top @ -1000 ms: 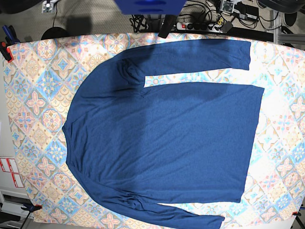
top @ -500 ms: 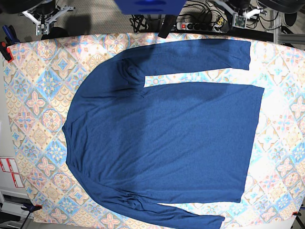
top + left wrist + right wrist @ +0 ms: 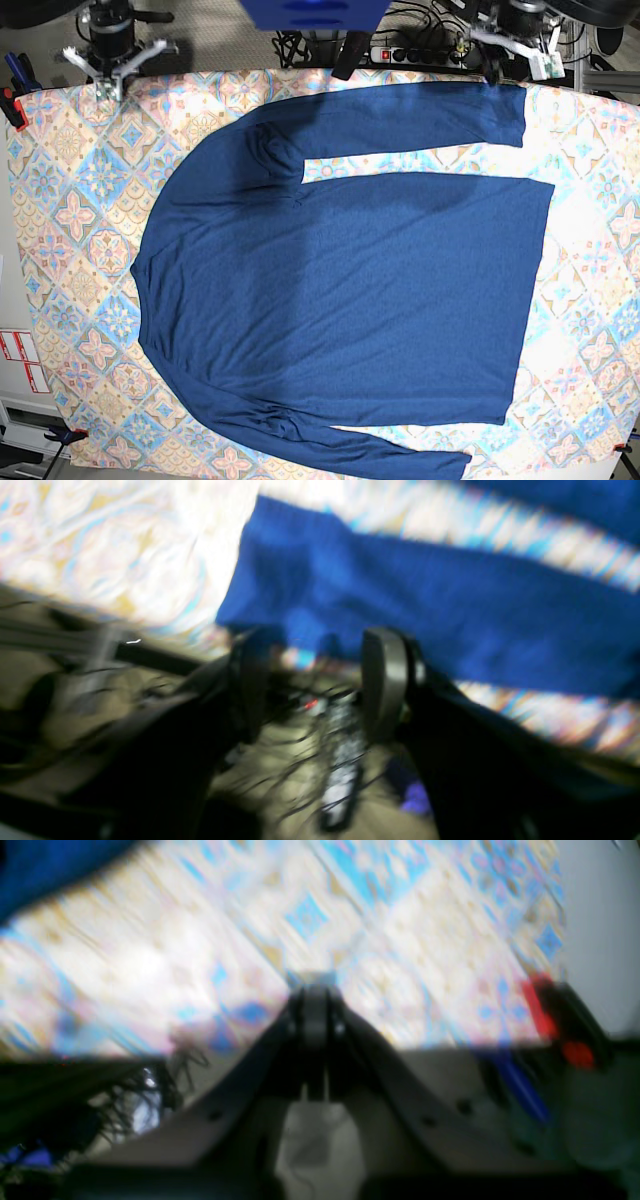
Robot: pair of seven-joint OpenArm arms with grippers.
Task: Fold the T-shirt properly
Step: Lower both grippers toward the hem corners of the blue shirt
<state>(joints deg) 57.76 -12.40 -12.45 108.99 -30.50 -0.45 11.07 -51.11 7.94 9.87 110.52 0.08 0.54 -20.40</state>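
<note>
On patterned tablecloth [image 3: 80, 200]: T-shirt [image 3: 340, 290] flat; left pincer [image 3: 315, 680] released, right pincer [image 3: 315, 990] clenched.

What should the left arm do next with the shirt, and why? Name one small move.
Probably lower the left pincer onto the sleeve cuff and close. Its jaws stand open just short of the cuff, and the shirt lies flat and unfolded on the patterned cloth, so that sleeve likely gets folded in first.

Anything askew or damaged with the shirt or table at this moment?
Nothing stands out. The T-shirt lies flat and unfolded on the patterned tablecloth, sleeves spread, apart from slight bunching near the upper armpit; both wrist views are blurred.
</note>
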